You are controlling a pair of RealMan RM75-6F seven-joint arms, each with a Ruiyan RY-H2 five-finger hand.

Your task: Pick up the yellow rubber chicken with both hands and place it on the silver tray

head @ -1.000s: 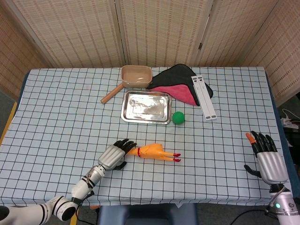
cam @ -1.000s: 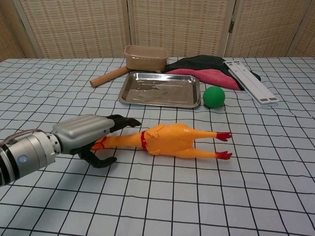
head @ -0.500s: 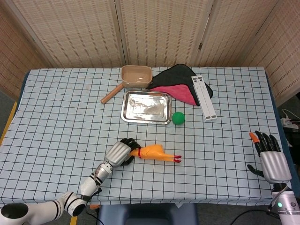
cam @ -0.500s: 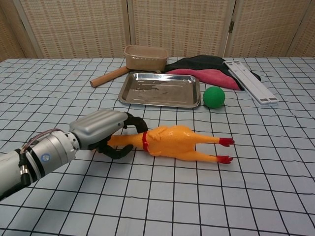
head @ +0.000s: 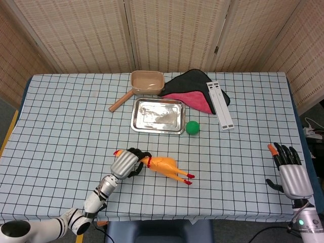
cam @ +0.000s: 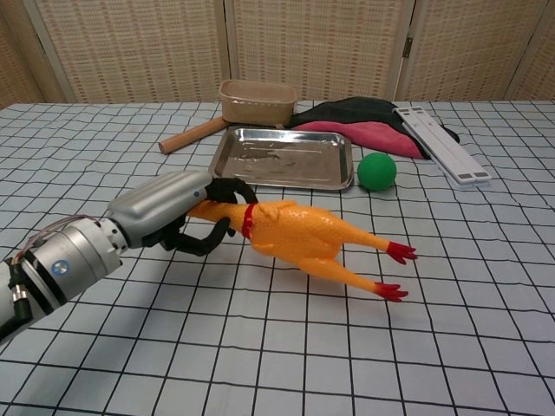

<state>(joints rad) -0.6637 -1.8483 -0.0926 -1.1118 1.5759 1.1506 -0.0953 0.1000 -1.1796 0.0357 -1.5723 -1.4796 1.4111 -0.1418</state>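
Note:
The yellow rubber chicken (head: 163, 165) (cam: 299, 237) hangs tilted over the checked cloth, head end raised, red feet low near the cloth. My left hand (head: 126, 163) (cam: 171, 212) grips its neck, fingers curled around it. The silver tray (head: 139, 124) (cam: 231, 172) lies behind it, nothing in it. My right hand (head: 291, 170) is far off at the table's right edge, fingers spread, holding nothing; the chest view does not show it.
A green ball (head: 192, 127) (cam: 377, 170) sits right of the tray. Behind the tray stand a tan pan with a wooden handle (head: 146, 82) (cam: 254, 101), a black and pink cloth (head: 193, 93) (cam: 353, 122) and a white bar (head: 220, 105) (cam: 442, 145).
My left hand closed around the chicken's neck and lifted its head end up; the body now slopes with its feet trailing down. The right hand barely shifted.

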